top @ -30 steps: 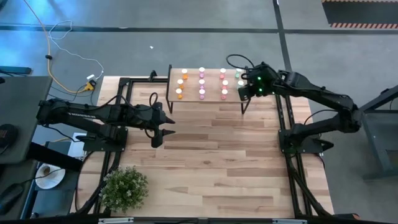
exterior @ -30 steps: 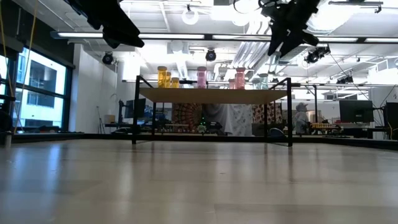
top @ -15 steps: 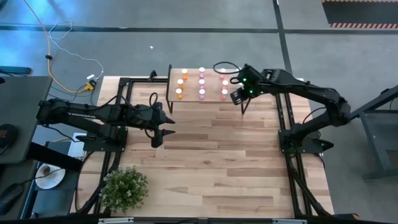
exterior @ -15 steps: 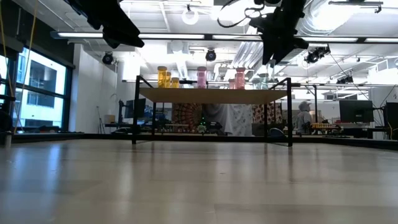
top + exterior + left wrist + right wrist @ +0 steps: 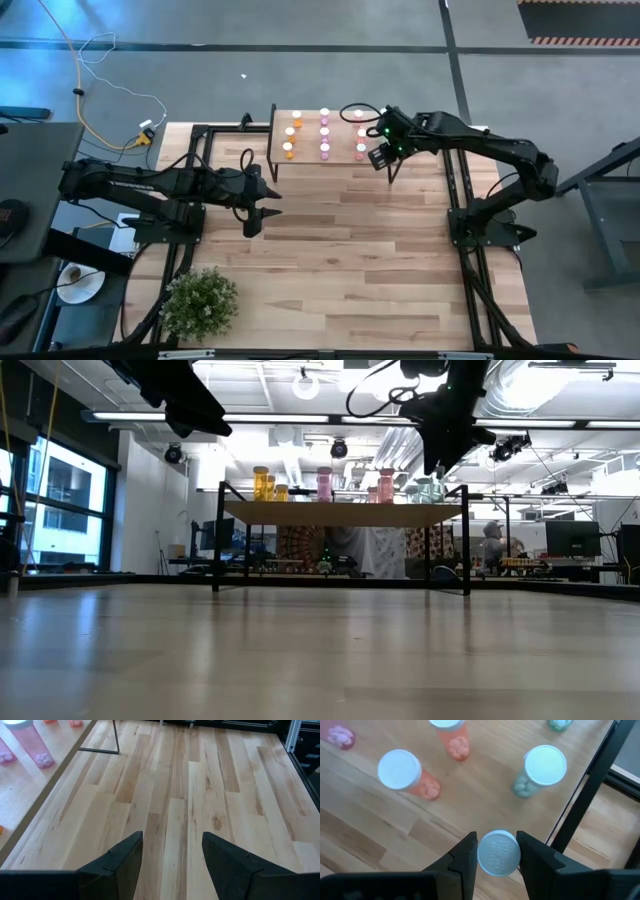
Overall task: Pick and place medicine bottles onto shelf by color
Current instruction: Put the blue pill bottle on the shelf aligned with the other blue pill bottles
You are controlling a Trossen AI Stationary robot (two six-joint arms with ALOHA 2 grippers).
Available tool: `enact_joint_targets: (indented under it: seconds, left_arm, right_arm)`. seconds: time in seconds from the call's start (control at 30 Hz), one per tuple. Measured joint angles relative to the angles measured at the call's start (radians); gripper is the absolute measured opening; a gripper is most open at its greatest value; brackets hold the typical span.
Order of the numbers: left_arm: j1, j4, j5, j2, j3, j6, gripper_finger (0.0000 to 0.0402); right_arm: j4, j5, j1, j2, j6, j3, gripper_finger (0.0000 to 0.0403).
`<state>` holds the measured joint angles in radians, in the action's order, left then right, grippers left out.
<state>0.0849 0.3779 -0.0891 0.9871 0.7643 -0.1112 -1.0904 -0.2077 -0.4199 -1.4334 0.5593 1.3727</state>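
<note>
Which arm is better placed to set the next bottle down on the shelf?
Right. The right gripper is shut on a white-capped bottle above the shelf, beside a pale green bottle. The left gripper hangs open over the bare tabletop.

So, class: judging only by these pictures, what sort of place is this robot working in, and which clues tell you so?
Probably a robotics lab or workshop. Beyond the shelf, the low view shows an open ceiling with strip lights and ducts and benches with monitors. From above, loose cables trail over a bare grey floor beside the table.
</note>
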Motion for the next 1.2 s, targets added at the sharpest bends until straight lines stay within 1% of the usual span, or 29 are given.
enact_joint_targets:
  seconds: [0.23, 0.33, 0.53, 0.73, 0.87, 1.2]
  left_arm:
    - [0.0, 0.0, 0.0, 0.0, 0.0, 0.0, 0.0196]
    - [0.0, 0.0, 0.0, 0.0, 0.0, 0.0, 0.0196]
    - [0.0, 0.0, 0.0, 0.0, 0.0, 0.0, 0.0196]
    - [0.0, 0.0, 0.0, 0.0, 0.0, 0.0, 0.0196]
    - [0.0, 0.0, 0.0, 0.0, 0.0, 0.0, 0.0196]
    - [0.0, 0.0, 0.0, 0.0, 0.0, 0.0, 0.0196]
  right_arm:
    - [0.001, 0.0, -0.012, 0.0, -0.003, 0.0, 0.0114]
    - [0.006, 0.021, -0.012, 0.0, -0.006, 0.0, 0.0114]
    - [0.011, 0.016, -0.012, 0.0, -0.01, -0.001, 0.0114]
    - [0.011, 0.035, -0.012, 0.0, -0.01, -0.001, 0.0114]
    - [0.011, 0.023, -0.012, 0.0, -0.011, -0.001, 0.0115]
    - [0.011, 0.017, -0.012, 0.0, -0.025, -0.001, 0.0146]
